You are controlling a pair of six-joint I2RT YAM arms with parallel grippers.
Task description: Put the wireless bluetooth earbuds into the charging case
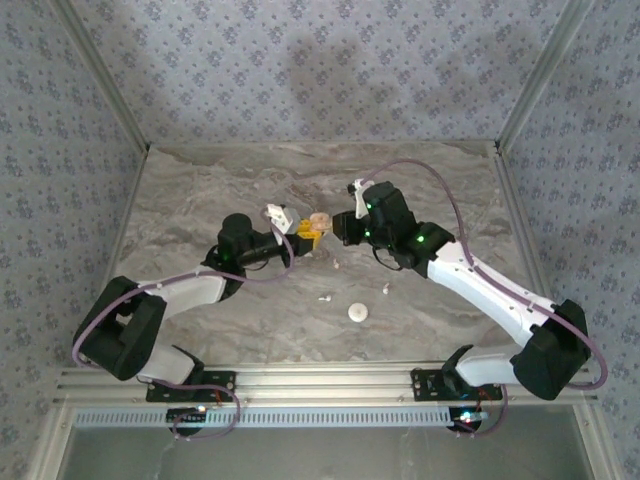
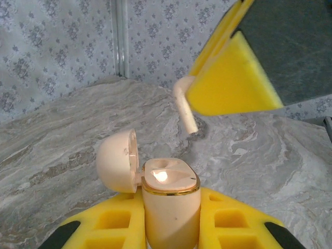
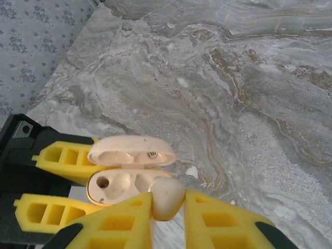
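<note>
Left gripper (image 2: 171, 220) snug around glossy rounded case (image 2: 170, 181), right gripper (image 3: 167, 210) around smooth earbud (image 3: 167, 196)

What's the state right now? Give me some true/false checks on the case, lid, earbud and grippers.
1. The left gripper holds the charging case. True.
2. The lid is shut. False: it is hinged open, beside the case's mouth.
3. The right gripper is empty. False: it is shut on an earbud.
4. The held earbud is above the case, not yet seated. True: the left wrist view shows a gap between its stem and the case.
5. Small white pieces lie loose on the table. True.
</note>
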